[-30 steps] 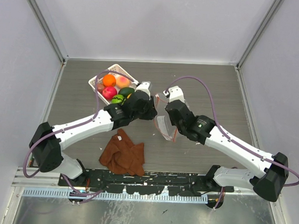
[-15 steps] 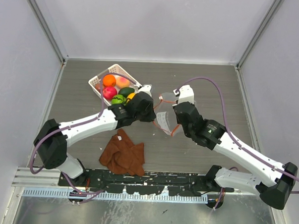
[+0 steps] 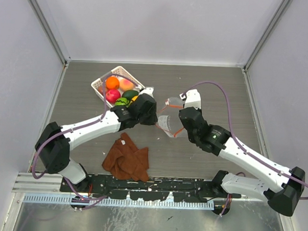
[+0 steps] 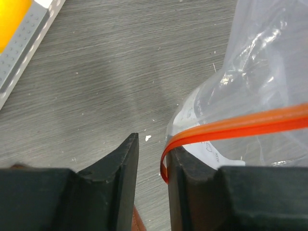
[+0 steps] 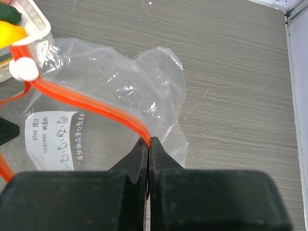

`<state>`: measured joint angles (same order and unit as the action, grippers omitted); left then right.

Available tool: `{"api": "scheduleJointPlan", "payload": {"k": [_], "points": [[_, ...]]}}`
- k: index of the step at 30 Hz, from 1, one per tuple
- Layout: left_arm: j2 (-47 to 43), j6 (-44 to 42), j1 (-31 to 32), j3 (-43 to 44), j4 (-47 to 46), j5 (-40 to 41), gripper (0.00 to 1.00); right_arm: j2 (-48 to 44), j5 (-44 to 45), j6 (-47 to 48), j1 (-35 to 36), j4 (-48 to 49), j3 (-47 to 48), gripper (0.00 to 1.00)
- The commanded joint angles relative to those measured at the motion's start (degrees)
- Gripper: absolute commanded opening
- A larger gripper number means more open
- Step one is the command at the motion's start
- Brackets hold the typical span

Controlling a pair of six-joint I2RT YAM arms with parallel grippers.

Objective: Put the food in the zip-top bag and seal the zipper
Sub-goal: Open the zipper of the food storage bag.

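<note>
No food (image 3: 114, 95) is in the zip-top bag (image 5: 120, 82) yet. The right claw (image 5: 149, 140) pinches the zipper (image 5: 86, 108); the left claw (image 4: 151, 144) sits slightly open beside it.

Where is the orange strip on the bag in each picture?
Top external: the zipper sits near the picture's middle, small and curved.
Left wrist: the zipper runs from the right edge down to the bottom middle.
Right wrist: the zipper slants from the upper left down to the bottom middle.
Shared landmark: the white label just beside the strip.
</note>
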<state>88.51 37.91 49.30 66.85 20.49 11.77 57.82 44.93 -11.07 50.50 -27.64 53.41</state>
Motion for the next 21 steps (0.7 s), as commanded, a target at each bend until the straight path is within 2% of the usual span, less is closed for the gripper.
{"api": "scheduleJointPlan", "payload": {"k": [1, 6, 12, 18, 21], "points": [[-1.73, -2.9, -1.29, 3.43, 3.01, 1.08, 0.35, 2.75, 1.49, 0.86, -0.1, 4.7, 0.9, 0.0], [-5.74, -6.18, -3.42, 5.89, 9.7, 2.1, 0.56, 6.58, 1.83, 1.0, -0.14, 5.23, 2.26, 0.0], [-8.82, -9.27, -8.38, 7.28, 17.28, 6.14, 0.74, 9.48, 2.31, 0.6, -0.14, 6.41, 2.47, 0.0], [-8.45, -10.44, -14.6, 8.1, 18.27, 5.66, 0.85, 11.24, 3.53, 0.02, -0.13, 6.53, 3.59, 0.0], [-6.01, -10.75, -16.87, 9.44, 18.35, 6.28, 0.87, 11.46, 3.64, -0.46, -0.12, 6.52, 3.69, 0.0]]}}
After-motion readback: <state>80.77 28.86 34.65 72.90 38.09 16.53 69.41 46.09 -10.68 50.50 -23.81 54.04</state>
